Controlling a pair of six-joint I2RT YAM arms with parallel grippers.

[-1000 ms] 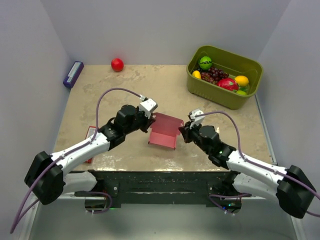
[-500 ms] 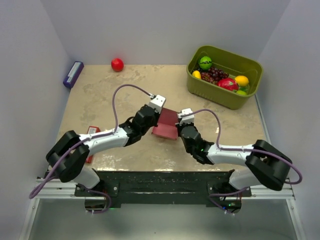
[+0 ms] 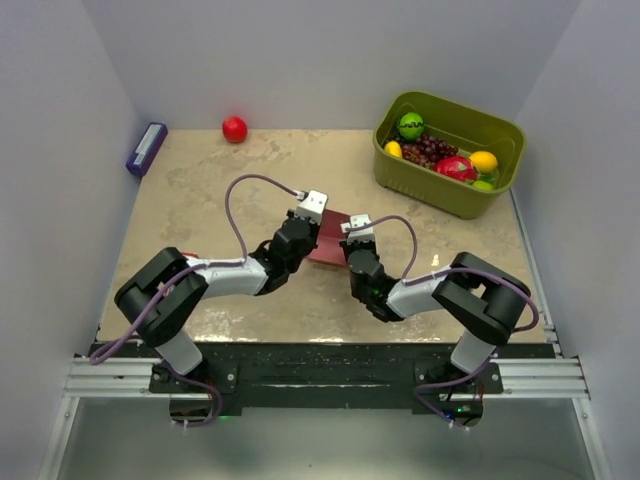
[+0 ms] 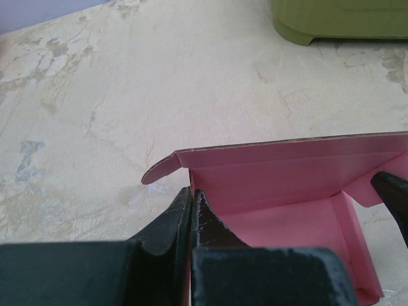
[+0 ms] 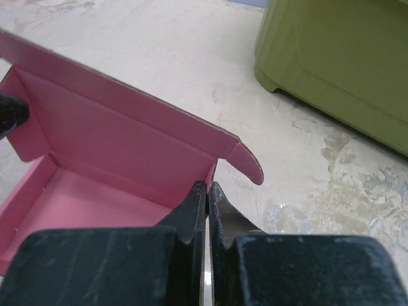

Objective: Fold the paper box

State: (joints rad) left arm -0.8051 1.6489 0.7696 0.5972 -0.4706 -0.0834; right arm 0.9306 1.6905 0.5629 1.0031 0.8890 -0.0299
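Revealing paper box [image 4: 280, 185] walls raised, wrist views

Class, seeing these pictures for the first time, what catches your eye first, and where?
The pink paper box in the middle, walls up, pinched from both sides: left claw shut on its left wall, right claw on its right. Then the green basket of fruit at the far right, and a red ball at the far edge.

The left arm [image 3: 225, 275] and right arm [image 3: 425, 292] show white shells, black joints, and purple cables [image 3: 232, 205] arcing behind the matte-black left pincer [image 4: 192, 207] and right pincer [image 5: 208, 199].
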